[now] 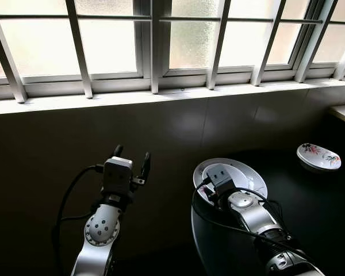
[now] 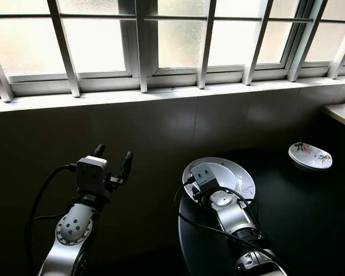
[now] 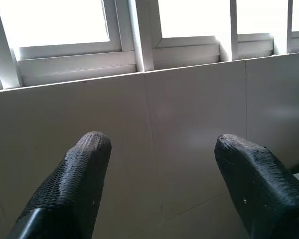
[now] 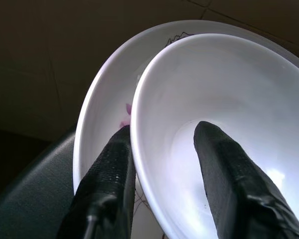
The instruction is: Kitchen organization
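I have the right pincer (image 4: 162, 144) down at the near rim of a white bowl (image 4: 229, 89), one black finger (image 4: 109, 174) outside the wall and the other inside the bowl; whether they press the rim I cannot tell from here, though they straddle it closely. That bowl sits nested in a larger white bowl (image 4: 102, 104) with a pink mark on its inner wall, and both rest on the dark tabletop (image 1: 310, 201) directly ahead of me, close to the tiled wall (image 1: 161, 132). From the head camera the right arm reaches forward over the tabletop with its wrist just at the bowls' near edge. Farther right on the same tabletop, well apart from the bowls, lies a small white dish (image 1: 318, 156) with a flower pattern. My left pincer (image 1: 132, 158) is raised in the air to the left, its fingers spread wide apart with nothing between them, pointed at the tiled wall below the barred window (image 1: 161, 40).
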Available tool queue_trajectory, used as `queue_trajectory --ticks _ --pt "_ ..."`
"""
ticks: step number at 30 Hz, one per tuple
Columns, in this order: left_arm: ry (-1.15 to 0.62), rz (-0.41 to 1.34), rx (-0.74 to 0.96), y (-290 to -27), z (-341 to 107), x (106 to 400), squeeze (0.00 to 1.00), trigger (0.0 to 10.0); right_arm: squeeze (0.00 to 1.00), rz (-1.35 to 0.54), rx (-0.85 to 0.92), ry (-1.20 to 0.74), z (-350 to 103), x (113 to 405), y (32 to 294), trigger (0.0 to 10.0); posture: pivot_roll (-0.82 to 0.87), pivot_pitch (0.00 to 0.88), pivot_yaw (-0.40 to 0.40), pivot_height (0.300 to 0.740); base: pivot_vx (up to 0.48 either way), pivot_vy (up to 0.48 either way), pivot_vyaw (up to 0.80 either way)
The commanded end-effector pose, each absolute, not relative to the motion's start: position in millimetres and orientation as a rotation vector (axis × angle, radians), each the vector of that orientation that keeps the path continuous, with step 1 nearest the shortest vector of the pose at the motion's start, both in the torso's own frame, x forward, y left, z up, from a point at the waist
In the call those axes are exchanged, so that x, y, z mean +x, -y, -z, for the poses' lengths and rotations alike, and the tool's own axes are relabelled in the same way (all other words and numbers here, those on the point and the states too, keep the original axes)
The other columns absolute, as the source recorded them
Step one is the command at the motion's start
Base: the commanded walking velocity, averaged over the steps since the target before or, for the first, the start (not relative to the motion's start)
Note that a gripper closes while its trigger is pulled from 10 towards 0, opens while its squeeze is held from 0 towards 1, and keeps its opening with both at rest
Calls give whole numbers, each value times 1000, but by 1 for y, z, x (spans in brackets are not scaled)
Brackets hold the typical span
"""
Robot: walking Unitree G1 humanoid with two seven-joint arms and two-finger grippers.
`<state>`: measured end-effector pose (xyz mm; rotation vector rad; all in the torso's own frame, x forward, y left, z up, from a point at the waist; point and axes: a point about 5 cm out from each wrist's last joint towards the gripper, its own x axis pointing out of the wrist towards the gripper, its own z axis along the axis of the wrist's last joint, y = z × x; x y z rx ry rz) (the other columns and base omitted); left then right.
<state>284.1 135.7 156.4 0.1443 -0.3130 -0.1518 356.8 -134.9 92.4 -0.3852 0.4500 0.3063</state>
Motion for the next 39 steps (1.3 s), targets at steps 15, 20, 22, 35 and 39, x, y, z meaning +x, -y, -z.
queue_trajectory --ticks 15,20,22,35,39 --pt "294 151 160 -134 -150 285 0 10000 0 -379 -553 -324 -98 354 132 0 -16 0 -41 736 0 0 0" --pt "289 147 158 -135 -149 285 0 10000 0 -365 -607 -224 -110 356 128 0 -17 0 -41 736 0 0 0" --pt "288 145 156 -135 -149 285 0 10000 0 -350 -628 -185 -115 357 127 0 -18 0 -42 736 0 0 0" --pt "297 137 134 -137 -150 284 0 10000 0 -272 -758 77 -140 355 116 0 -14 0 -47 736 0 0 0" --pt "290 130 94 -138 -149 284 0 10000 0 -315 -700 126 -143 352 105 0 -12 0 -47 736 0 0 0"
